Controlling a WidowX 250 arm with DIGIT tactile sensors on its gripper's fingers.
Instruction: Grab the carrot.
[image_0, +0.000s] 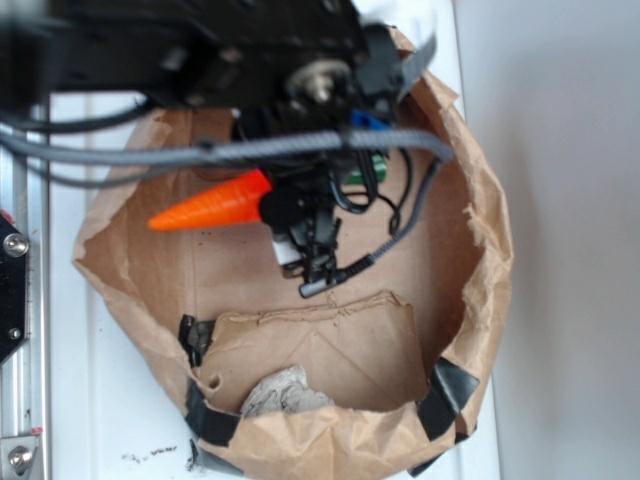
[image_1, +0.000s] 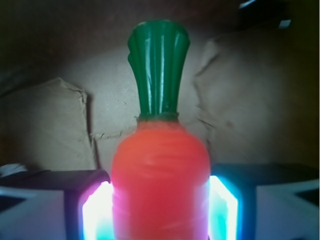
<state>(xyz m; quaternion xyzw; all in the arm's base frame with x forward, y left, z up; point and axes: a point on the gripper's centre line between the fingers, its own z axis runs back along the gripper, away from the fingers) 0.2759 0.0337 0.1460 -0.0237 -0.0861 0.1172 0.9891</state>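
The carrot (image_0: 212, 208) is glossy orange and lies roughly level, its tip pointing left over the floor of a brown paper bag (image_0: 480, 250). In the wrist view the carrot (image_1: 160, 170) fills the middle, with its green stem (image_1: 159, 70) pointing away. My gripper (image_1: 160, 212) is shut on the carrot's thick orange body, and the glowing pads (image_1: 97, 210) press against both sides. In the exterior view the gripper (image_0: 270, 200) meets the carrot's thick end, mostly hidden under the black arm and cables. I cannot tell whether the carrot touches the bag floor.
The bag's crumpled walls ring the work area, patched with black tape (image_0: 445, 395). A folded cardboard flap (image_0: 330, 350) and a grey crumpled scrap (image_0: 280, 395) lie at the front. A metal rail (image_0: 20, 300) runs along the left. Grey cable (image_0: 150, 152) hangs across the bag.
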